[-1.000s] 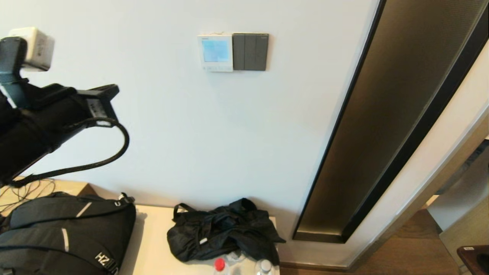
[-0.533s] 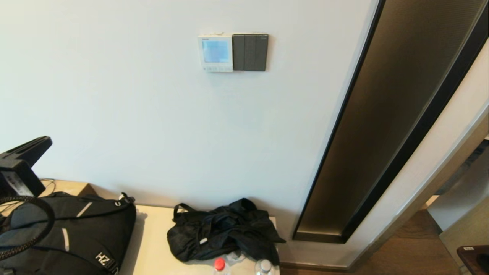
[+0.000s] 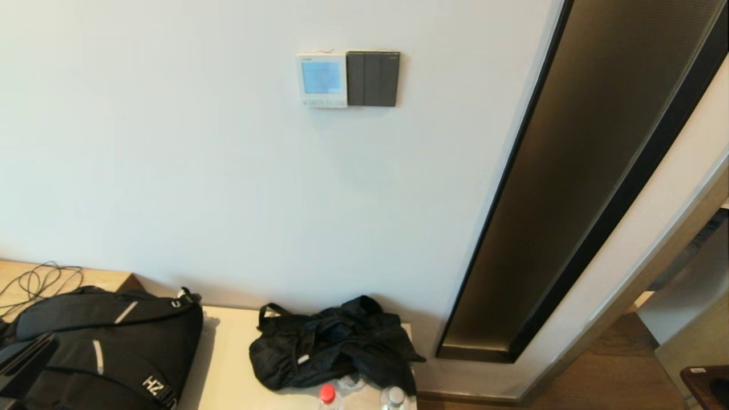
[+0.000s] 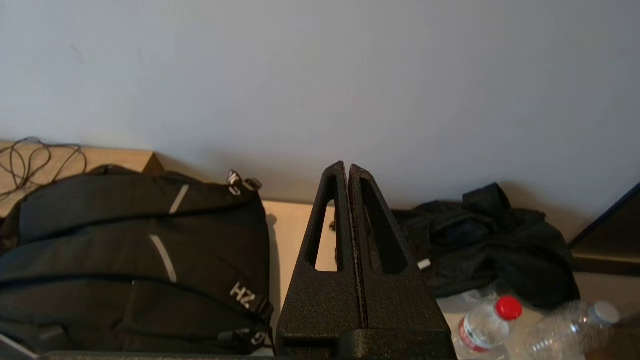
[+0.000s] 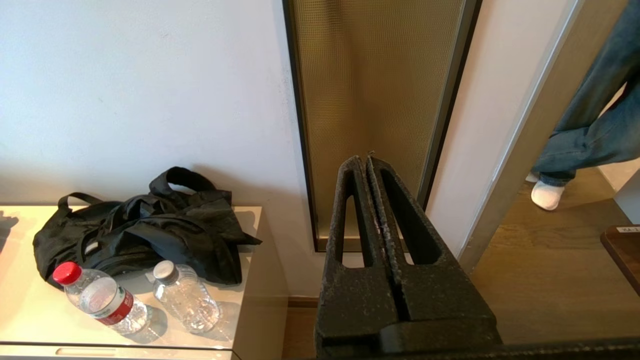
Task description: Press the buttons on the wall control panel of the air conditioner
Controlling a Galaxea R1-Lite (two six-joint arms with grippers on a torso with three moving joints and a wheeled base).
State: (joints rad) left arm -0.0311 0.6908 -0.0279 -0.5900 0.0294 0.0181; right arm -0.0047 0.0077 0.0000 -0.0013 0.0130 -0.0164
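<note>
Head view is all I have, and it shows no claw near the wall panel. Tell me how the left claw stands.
Observer: The left claw is shut, its fingers pressed together. It points at the bare wall above the black backpack, and the control panel is not in its wrist view.
Operator: Now report the right claw.
Observer: The right claw is shut too. It is aimed at the foot of the gold mesh strip beside the cabinet.
</note>
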